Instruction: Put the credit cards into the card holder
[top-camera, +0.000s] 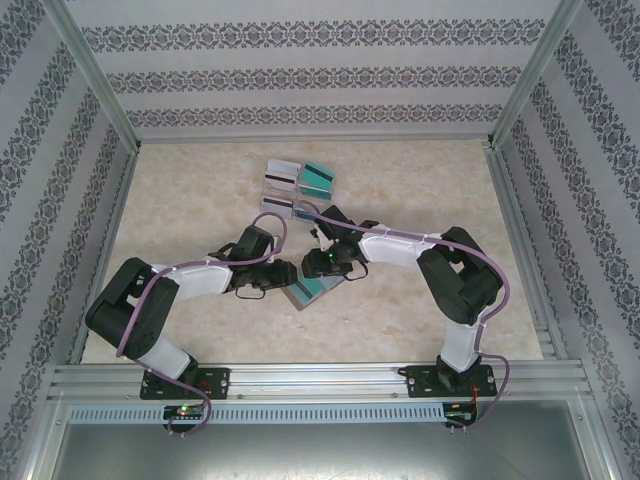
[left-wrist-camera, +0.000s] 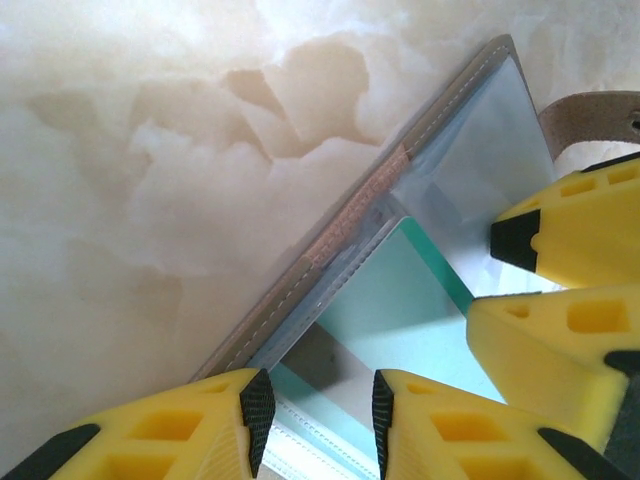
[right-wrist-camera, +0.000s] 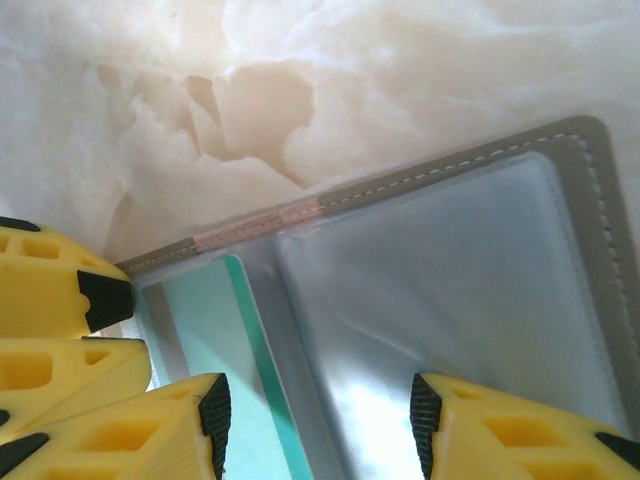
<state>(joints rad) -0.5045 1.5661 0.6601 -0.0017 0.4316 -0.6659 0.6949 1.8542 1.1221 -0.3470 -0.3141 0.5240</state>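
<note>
Card holder (top-camera: 312, 292) lying open at the centre of the table (top-camera: 190, 190), hemmed in by the left gripper (top-camera: 284, 278) and right gripper (top-camera: 322, 266), which crowd together just above it. Clear tray (top-camera: 267, 186) of cards (top-camera: 320, 178) stands just beyond, barring the far approach. Bare surface free to left and right; patterned walls (top-camera: 60, 150) enclose three sides

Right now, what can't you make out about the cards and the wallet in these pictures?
Top view: both the left hand and right hand cover most of the card holder; its pockets can't be read.
Top view: cards in the clear tray are too small to count.
Left wrist view: the teal card has its near end cut off behind that hand's fingers; whether it sits inside a pocket is unclear.
</note>
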